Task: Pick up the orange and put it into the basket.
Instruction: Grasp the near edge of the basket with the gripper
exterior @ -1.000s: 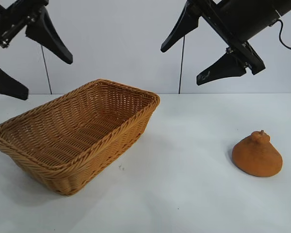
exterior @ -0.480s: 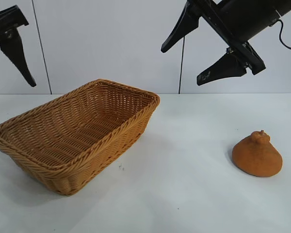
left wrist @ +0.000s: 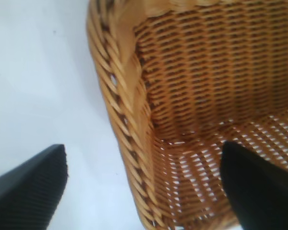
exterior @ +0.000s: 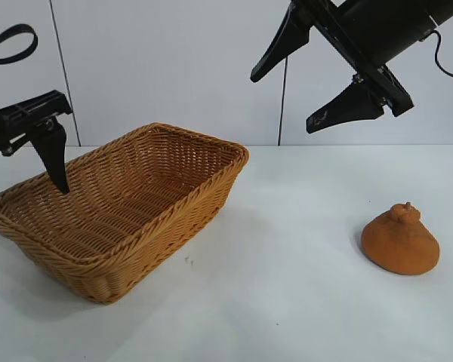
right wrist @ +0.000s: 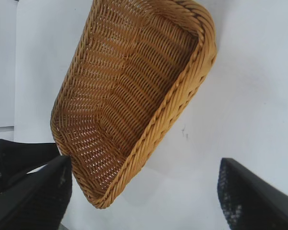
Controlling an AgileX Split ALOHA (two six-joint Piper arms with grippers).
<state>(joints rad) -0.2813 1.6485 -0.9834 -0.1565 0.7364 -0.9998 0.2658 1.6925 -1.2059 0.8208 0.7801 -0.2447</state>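
**Left arm drops to the basket while the orange waits untouched**

Nearest the camera, the table (exterior: 287, 317) carries both task things. The basket (exterior: 174, 219) sits toward the left, nothing in it, one corner angled toward the viewer. The orange (exterior: 401, 240) rests on its broad base toward the right, neck and stem nub up, well apart from the basket and from both arms.

Farther back on the left, the left end effector (exterior: 51, 160) has come down from the upper corner of the exterior view, where it hung a second ago, and rolled as it sank. One dark finger now points down at the basket's far left rim. The left wrist view shows its fingers spread, straddling the rim: one over the bare table, the other over the woven inside. It holds nothing.

Farthest and highest, the right end effector (exterior: 317, 75) has not shifted at all. Its fingers are spread wide and empty, above and behind the orange.

In my judgement the left arm's descent does nothing toward the pick, though it may be meant to steady the basket. The orange lies on the right arm's side, so the grasp probably falls to that arm and is not yet begun.
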